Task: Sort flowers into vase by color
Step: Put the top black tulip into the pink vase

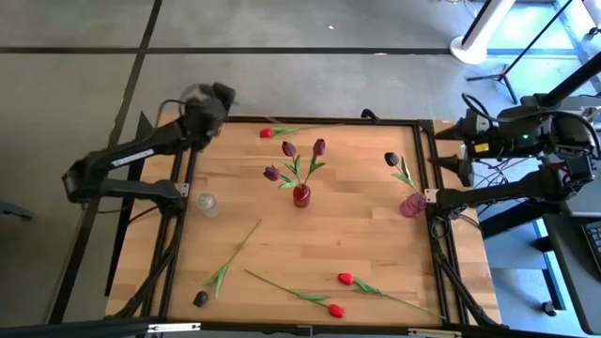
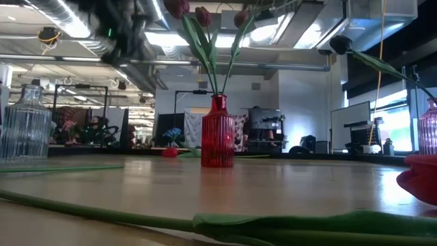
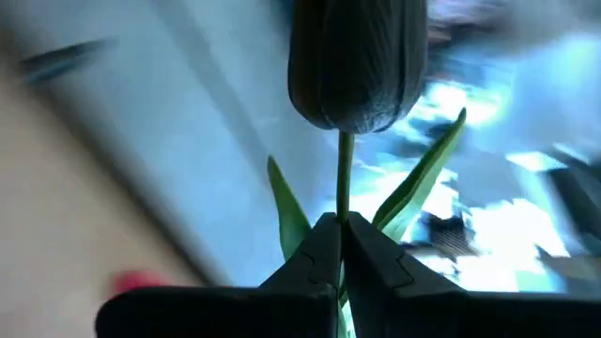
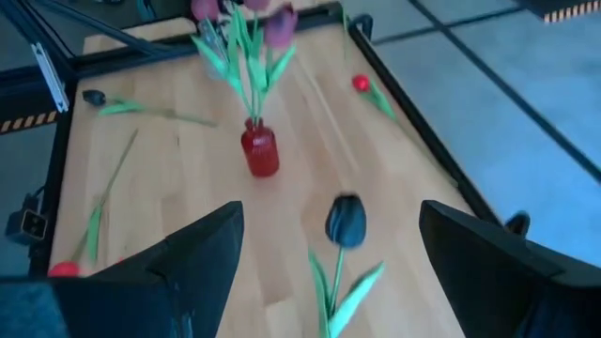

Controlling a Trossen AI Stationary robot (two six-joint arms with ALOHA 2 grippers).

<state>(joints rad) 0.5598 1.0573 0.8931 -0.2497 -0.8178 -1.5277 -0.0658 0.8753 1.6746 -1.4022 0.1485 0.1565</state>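
Counter (image 1: 357,235): four tulips loose.
Red vase (image 1: 301,195): three maroon.
Left gripper (image 3: 340,246): jaws clenched on near-black tulip (image 3: 357,61).
Right gripper (image 4: 329,249): jaws released.

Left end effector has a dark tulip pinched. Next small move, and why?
Probably swing the left end effector toward the pink vase. Above the table's far-left corner, it is shut on the stem of a near-black tulip; that vase already holds a dark tulip, the red vase maroon tulips. The right end effector waits open over the pink vase.
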